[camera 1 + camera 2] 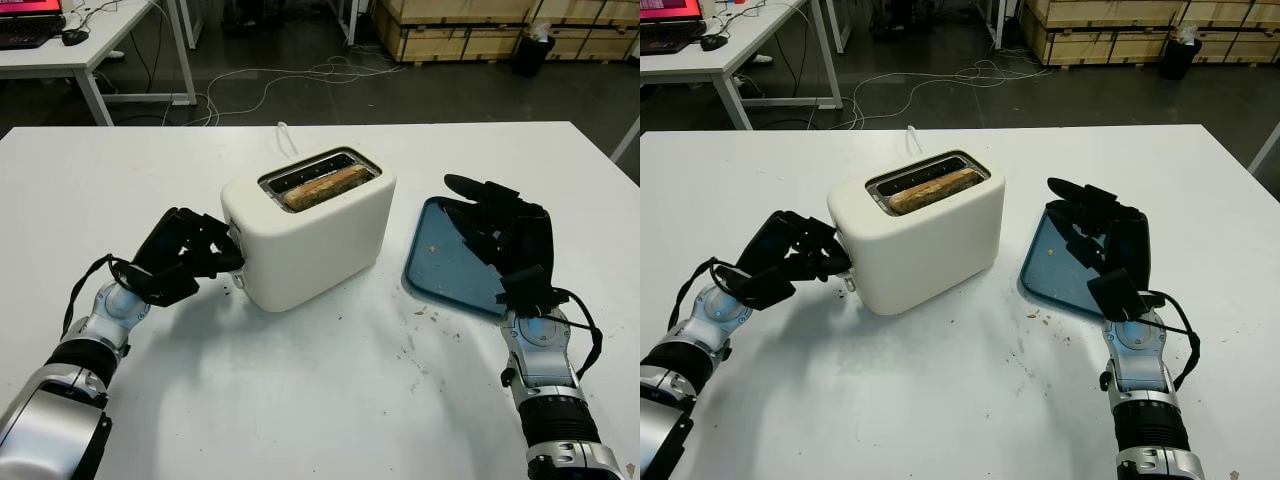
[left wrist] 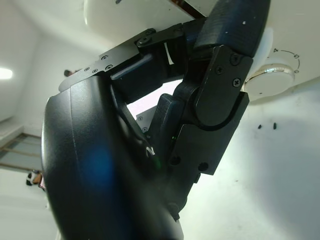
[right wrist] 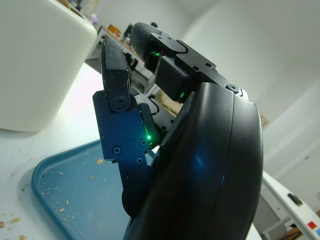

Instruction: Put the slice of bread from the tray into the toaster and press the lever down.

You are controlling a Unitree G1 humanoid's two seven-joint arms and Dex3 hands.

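Bread is in the toaster, sitting in the slot w/ its top edge showing just below the rim; toaster stands mid table, white, slot end angled away to the right. Left hand is at the toaster's left end face, fingers curled in, fingertips touching that end about where the lever sits; lever itself partly hidden behind the fingers, but looks like it's down. Left wrist view: fingers pressed up against the white body, right next to the browning dial; no wrap around anything, more a push than a grip. Right hand is open, holds nothing, hovering over the blue tray to the right of the toaster; fingers point away from the robot. Tray has no bread on it, just crumbs; more crumbs on the table betw. tray and toaster. White cord runs off the back of the toaster. Background: desk, floor cables, wooden crates.
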